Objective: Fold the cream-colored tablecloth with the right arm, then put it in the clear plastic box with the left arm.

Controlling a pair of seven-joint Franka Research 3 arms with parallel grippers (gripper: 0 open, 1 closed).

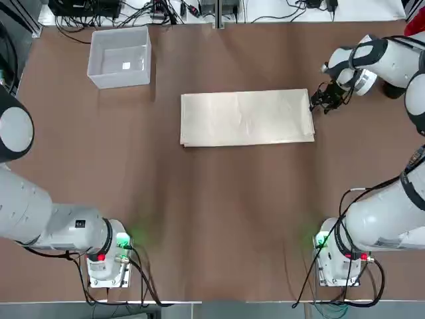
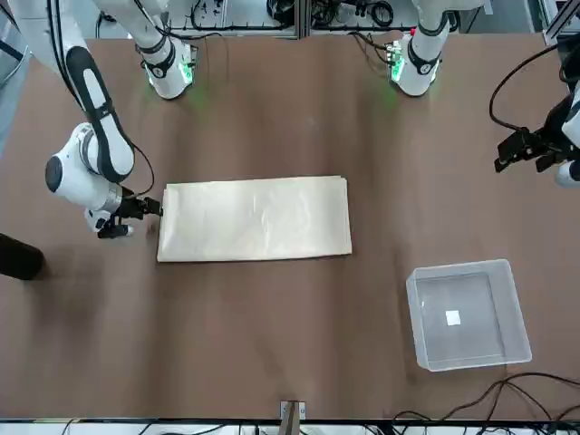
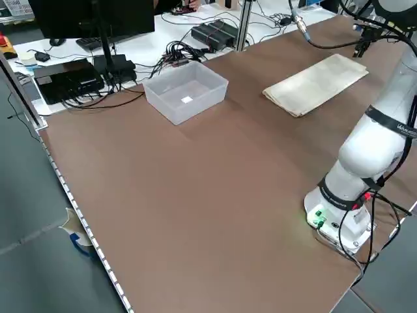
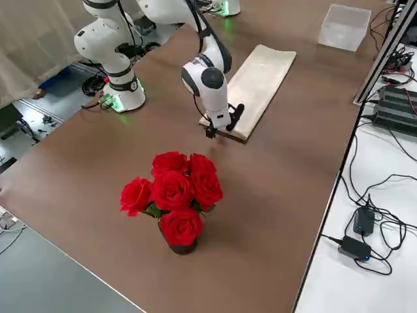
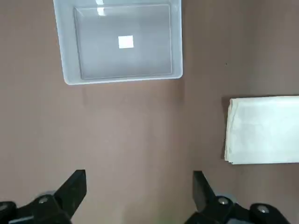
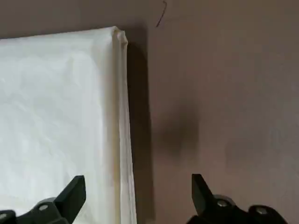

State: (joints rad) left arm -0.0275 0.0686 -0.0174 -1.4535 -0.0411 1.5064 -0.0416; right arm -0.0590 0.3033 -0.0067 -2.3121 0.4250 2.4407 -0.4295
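Two open grippers, neither holding anything: I see my right gripper [image 1: 323,101] low at the right short edge of the cream-colored tablecloth [image 1: 247,117], which lies flat mid-table. My left gripper [image 2: 528,149] hangs above bare table [image 1: 219,219] near the left edge. Toward the far-left corner, the clear plastic box [image 1: 120,57] stands well apart from the cloth.

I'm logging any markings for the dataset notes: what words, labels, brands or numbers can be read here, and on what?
None can be read.
Small white label inside the clear plastic box: no text can be made out.
Black band on the left arm: white lettering, too small to read.
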